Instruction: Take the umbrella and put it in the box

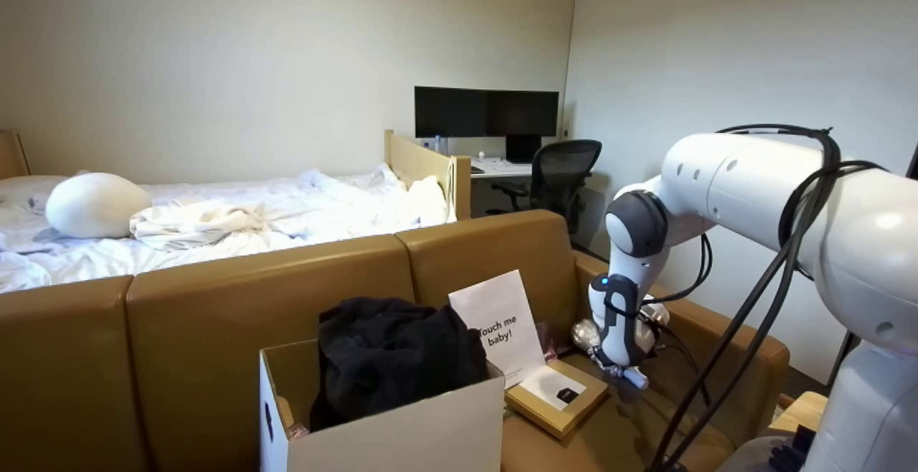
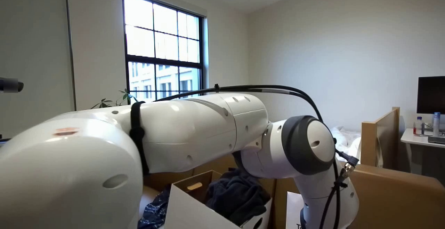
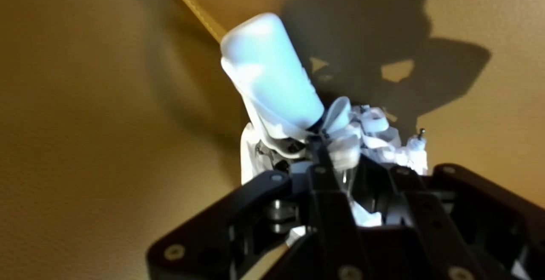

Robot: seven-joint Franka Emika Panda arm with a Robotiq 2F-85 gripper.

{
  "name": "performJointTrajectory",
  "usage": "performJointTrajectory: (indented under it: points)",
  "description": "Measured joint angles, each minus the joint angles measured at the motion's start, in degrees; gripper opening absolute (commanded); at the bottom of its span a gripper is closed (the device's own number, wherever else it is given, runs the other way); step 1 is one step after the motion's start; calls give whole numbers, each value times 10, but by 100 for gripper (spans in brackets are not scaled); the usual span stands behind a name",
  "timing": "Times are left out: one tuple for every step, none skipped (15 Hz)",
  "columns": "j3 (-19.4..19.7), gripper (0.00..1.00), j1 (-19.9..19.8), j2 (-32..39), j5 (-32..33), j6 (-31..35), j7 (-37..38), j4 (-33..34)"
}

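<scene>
1. Wrist view: umbrella [image 3: 294, 97] folded; smooth white rounded handle [image 3: 264, 58], thin white strap [image 3: 251, 105] along it, pale crinkled fabric [image 3: 374, 131] bunched beside, small metal tip [image 3: 421, 133] sticking out.
2. Wrist view: end effector [image 3: 340, 154] black, grasping the umbrella, fingers closed on bunched fabric just beside the handle. Beneath: brown couch [image 3: 106, 186], finely grained, stitched seam, hard-edged shadow.
3. In an exterior view: box [image 1: 401, 429] white, flat panels, open top; soft dark cloth [image 1: 401, 364] crumpled inside, heaped above rim. Umbrella outside the box, at the end effector near the couch armrest; touching seat or not, can't tell.
4. In an exterior view, around: flat gold case [image 1: 559, 414] on seat, paper sheet [image 1: 495, 321] tilted up behind it, both between box and umbrella. Behind couch: rumpled white bedding [image 1: 323, 203], monitors [image 1: 488, 112], mesh-back chair [image 1: 566, 167].
5. Writing there: sheet reads "Touch me baby!"; white card [image 1: 541, 382] on case, dark mark too small to read.
6. In an exterior view: glossy white arm [image 2: 187, 131], black cables [image 2: 271, 87], blocks much of the scene; umbrella hidden. Box and cloth partly visible; patterned dark-blue fabric [image 2: 154, 211] beside box. Black-framed window [image 2: 165, 44] behind.
</scene>
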State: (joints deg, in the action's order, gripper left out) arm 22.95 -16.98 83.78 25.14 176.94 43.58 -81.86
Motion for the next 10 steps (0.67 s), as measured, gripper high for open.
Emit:
performJointTrajectory:
  points:
    - [21,7,20,-4,0,27,17,-27]
    - [42,7,42,-9,0,50,35,-55]
    - [64,7,65,-15,0,71,54,-82]
    - [84,7,88,-22,-1,89,73,-109]
    - [102,7,111,-30,-1,107,91,-137]
    - [119,7,134,-38,-2,123,109,-165]
    - [134,7,156,-48,-3,136,123,-193]
    - [148,6,179,-59,-3,145,136,-221]
    - [162,6,203,-70,-3,151,145,-251]
    - [175,6,226,-81,-3,155,152,-280]
